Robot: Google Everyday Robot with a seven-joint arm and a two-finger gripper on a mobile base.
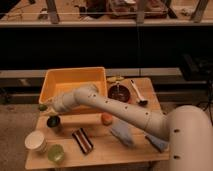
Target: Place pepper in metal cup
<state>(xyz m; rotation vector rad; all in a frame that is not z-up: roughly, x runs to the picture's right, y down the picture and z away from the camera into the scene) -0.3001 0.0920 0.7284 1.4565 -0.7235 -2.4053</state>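
The pepper (42, 107) shows as a small green end sticking out of my gripper (47, 107), which is shut on it at the table's left edge. The rest of the pepper is hidden by the fingers. The metal cup (53, 122), small, grey and dark inside, stands upright just below and slightly right of the gripper. There is a short gap between the gripper and the cup's rim. My white arm reaches in from the lower right, across the table.
A yellow bin (75, 80) sits behind the gripper. A white paper cup (36, 141) and a green cup (56, 153) stand at the front left, beside a striped block (82, 140). Mid-table lie an orange item (106, 118), a blue cloth (121, 134), a bowl (119, 92) and a brush (137, 93).
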